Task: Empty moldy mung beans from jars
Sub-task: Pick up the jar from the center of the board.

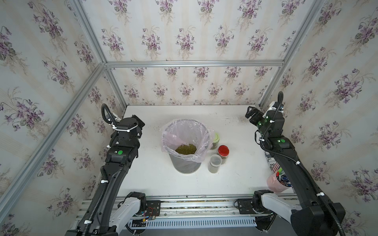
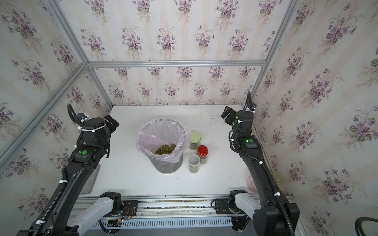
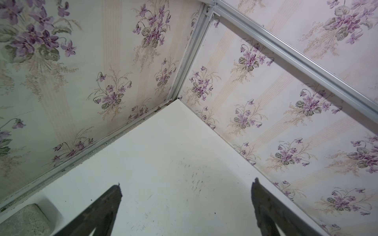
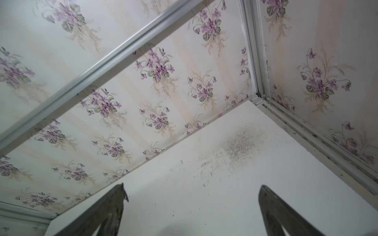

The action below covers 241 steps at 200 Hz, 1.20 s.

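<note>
Three small clear jars stand lidded just right of the bin in both top views: a pale green lid (image 1: 215,137) (image 2: 195,137) at the back, a red lid (image 1: 223,150) (image 2: 202,150), and a translucent white lid (image 1: 215,160) (image 2: 194,160) in front. No dark olive filling shows through their walls. A heap of mung beans (image 1: 185,148) (image 2: 165,149) lies inside the bin's liner. My left gripper (image 3: 187,181) stands open over bare table near the back left corner. My right gripper (image 4: 192,187) is open over the back right corner. Both are far from the jars.
The grey bin (image 1: 185,165) with a pinkish liner stands mid-table. A pink cup (image 1: 275,185) of pens and a printed can (image 1: 269,161) sit front right, partly behind my right arm. A grey pad (image 2: 90,179) lies front left. Dark specks (image 4: 241,145) mark the back right.
</note>
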Tool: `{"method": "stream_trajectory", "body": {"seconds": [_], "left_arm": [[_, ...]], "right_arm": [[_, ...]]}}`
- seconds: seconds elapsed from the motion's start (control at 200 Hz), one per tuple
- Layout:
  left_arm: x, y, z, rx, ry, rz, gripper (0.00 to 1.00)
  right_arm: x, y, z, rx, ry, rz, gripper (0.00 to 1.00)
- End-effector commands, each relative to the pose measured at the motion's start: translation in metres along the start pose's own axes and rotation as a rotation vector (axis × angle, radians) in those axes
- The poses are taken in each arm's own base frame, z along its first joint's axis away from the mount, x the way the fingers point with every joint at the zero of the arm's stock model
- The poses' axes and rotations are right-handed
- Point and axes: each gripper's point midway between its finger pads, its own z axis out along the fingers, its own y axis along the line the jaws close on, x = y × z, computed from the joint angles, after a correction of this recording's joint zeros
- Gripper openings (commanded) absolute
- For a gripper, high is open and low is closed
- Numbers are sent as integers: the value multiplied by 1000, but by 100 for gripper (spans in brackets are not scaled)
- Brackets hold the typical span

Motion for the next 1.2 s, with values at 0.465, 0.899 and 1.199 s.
{"method": "stream_trajectory", "body": {"seconds": [0.465,0.899,1.199], "left_arm": [[29,-71,-26,316,374,217,99],[23,-74,-36,350,389,379,99],[59,-78,-14,365,498,372,99]], "right_arm": [[55,6,-40,-51,379,-85,100],[67,30,-21,-135,512,-123,100],[51,42,29,4,520,-196,100]]}}
